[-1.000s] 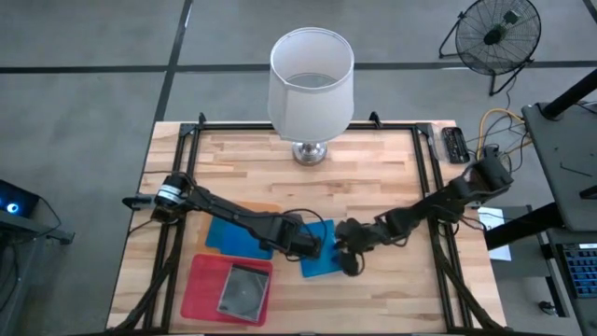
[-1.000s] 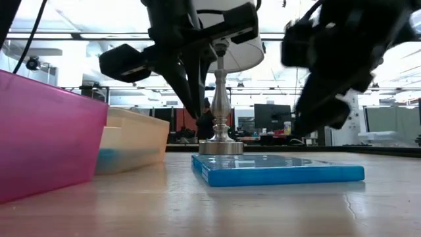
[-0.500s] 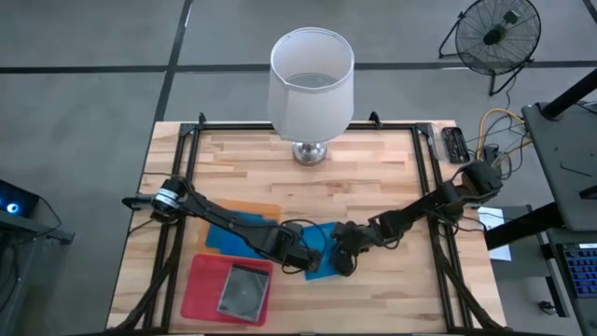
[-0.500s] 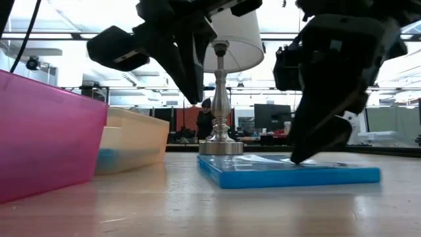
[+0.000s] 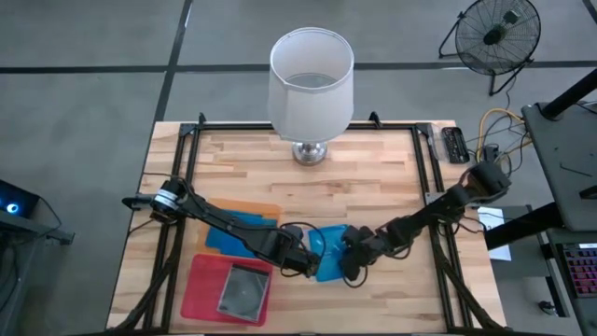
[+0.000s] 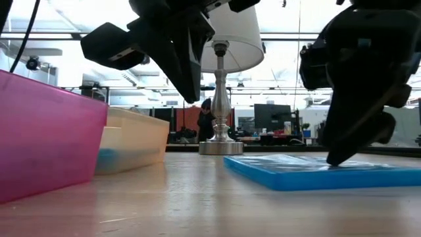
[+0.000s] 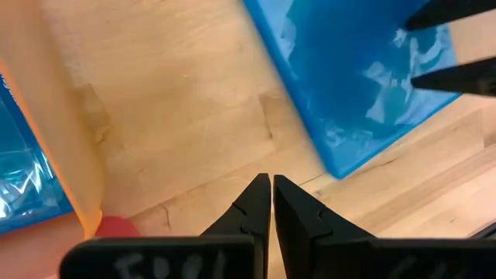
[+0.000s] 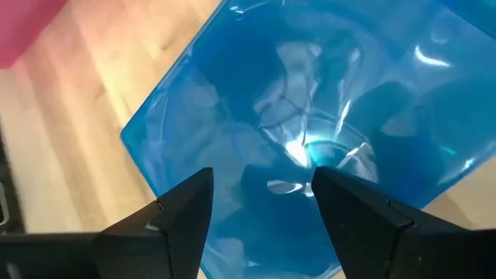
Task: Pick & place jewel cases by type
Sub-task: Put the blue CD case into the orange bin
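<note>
A bright blue jewel case (image 5: 328, 245) lies flat on the wooden table near its front middle. My right gripper (image 8: 260, 186) stands open over it, slanting down, with its fingertips on the case's top. My left gripper (image 7: 271, 187) hangs shut just left of the case (image 7: 349, 77), clear of the table and touching nothing. A grey jewel case (image 5: 244, 291) lies in the pink tray (image 5: 199, 280). Blue cases (image 5: 229, 235) lie in the orange tray (image 5: 259, 207). My right gripper touches the blue case's top face (image 8: 263, 155) with its open fingers spread apart, coming down at a slant from the table's right side. In the low view one fingertip (image 6: 334, 158) rests on the top face. The case lies flat on the table.
A lamp with a white shade (image 5: 311, 82) stands at the table's far middle, its metal foot (image 6: 220, 146) behind the case. The pink tray (image 6: 46, 131) and the orange tray (image 6: 135, 139) fill the near left. Bare wood lies to the right.
My right gripper has come down onto the blue case and rolled its wrist. The case has slid flat toward the table's right edge and turned a little. My left gripper, still shut, has drawn back from the case toward the near edge.
</note>
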Robot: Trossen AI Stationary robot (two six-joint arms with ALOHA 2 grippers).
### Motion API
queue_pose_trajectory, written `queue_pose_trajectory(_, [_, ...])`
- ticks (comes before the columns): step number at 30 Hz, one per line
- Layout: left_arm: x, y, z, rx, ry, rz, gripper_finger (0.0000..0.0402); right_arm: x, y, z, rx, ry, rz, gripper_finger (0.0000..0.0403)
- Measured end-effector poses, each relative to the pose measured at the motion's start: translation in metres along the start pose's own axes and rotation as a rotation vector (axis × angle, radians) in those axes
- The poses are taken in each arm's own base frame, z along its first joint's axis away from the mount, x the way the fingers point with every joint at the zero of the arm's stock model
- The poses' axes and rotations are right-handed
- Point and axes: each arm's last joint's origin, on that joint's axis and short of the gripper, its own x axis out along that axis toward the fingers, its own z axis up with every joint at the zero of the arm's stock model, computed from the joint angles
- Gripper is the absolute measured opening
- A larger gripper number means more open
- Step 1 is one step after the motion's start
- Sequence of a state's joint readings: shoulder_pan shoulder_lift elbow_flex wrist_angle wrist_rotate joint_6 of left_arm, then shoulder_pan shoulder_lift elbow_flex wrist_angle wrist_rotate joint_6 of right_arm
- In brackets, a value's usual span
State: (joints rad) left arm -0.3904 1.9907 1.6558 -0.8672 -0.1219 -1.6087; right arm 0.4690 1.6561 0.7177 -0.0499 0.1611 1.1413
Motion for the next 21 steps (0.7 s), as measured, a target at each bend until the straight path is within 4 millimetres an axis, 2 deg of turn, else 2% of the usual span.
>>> queue_pose_trajectory(9, [-0.005,-0.004,0.0,0.017,0.002,-0.021,0.0,-0.015,-0.006,-0.008,0.067,-0.006,-0.11,0.0224])
queue_pose_trajectory(15, [-0.006,-0.005,0.0,0.023,0.0,-0.024,0.0,-0.024,-0.003,-0.008,0.089,-0.029,-0.085,0.0224])
queue_pose_trajectory(21, [-0.006,-0.006,0.002,-0.049,-0.048,-0.032,0.0,-0.058,0.003,-0.006,0.166,-0.101,-0.063,0.0224])
